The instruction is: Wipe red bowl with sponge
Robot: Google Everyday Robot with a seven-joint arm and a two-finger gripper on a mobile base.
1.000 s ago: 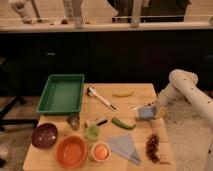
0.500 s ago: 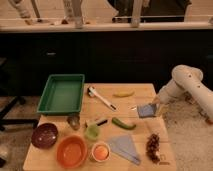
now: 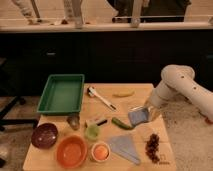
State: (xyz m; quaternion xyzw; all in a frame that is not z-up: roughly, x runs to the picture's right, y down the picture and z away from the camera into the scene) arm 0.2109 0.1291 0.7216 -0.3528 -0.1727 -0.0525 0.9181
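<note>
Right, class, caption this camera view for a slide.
Gripper at the sponge near the table's right edge, far from the red bowl.

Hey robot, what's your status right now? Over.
Hand at right, by sponge. Red bowl front left, well apart from both. Cloth and cup lie between.

No readable txt, labels or nos. anywhere, incl. pincer point(image 3: 147, 111) over table's point(image 3: 142, 90) right side.
</note>
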